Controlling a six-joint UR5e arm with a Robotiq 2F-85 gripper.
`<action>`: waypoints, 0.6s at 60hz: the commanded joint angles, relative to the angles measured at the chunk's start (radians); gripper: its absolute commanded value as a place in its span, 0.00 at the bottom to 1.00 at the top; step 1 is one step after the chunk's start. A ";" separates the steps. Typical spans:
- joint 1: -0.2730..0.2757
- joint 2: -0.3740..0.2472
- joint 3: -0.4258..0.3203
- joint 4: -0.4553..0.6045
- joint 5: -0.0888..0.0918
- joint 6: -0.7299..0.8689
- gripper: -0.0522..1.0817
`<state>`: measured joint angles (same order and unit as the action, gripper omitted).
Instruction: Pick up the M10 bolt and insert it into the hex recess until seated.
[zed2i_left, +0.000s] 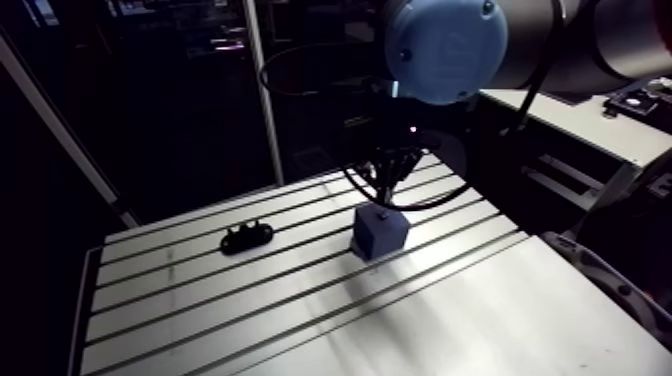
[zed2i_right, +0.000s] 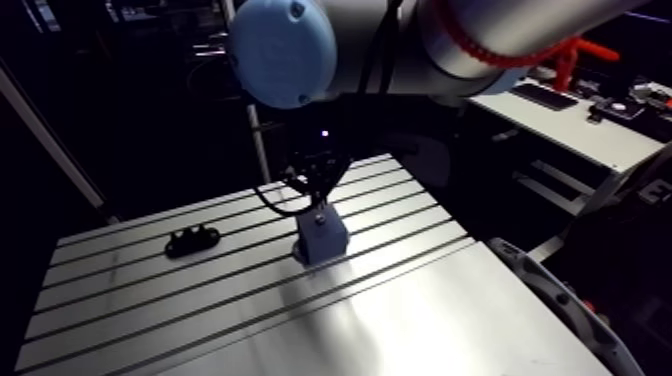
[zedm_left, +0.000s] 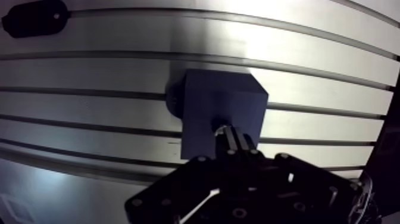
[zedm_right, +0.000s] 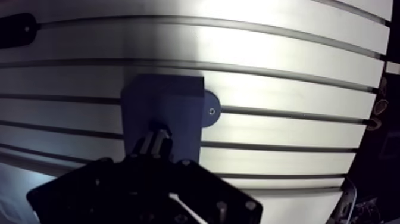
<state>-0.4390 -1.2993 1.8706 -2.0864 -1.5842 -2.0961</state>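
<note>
Slotted aluminium makes up the desk (zed2i_left: 250, 300), its long grooves running side by side across the top, with bright glare along the middle and a dim room behind.

Near the middle of the desk stands a dark blue block (zed2i_left: 380, 235), roughly a cube, sitting across two of the grooves. In the wrist view a small round tab (zedm_right: 209, 111) with a tiny hole in it juts from the foot of the block and lies flat on the desk.

Well apart from the block, on the same stretch of desk, lies a low black holder (zed2i_left: 246, 238) with a bumpy top edge. It sits over a groove, and nothing touches it.

The arm comes down from above, and its claw (zedm_left: 232, 136) hangs right over the block's top face. In the wrist view the two fingers (zedm_left: 244, 146) stand narrow, close side by side, with only a thin dark line between them. At their tips sits a small shiny metal end, the bolt (zedm_left: 221, 127), pinched between the fingers and pointing down at the top of the block. The bolt's end meets the block's top face near its middle. The recess itself is hidden under the fingers and the bolt, so I cannot tell how deep the bolt sits in it.

In the arm view the claw shows only as a dark shape just above the block, with a small dark stub on the block's top under it.
</note>
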 joint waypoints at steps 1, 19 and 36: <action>0.002 0.011 0.000 -0.005 0.003 -0.003 1.00; 0.002 0.018 -0.001 -0.005 0.003 0.006 1.00; 0.002 0.016 -0.001 -0.004 0.002 0.009 1.00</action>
<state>-0.4376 -1.2824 1.8693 -2.0908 -1.5810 -2.0897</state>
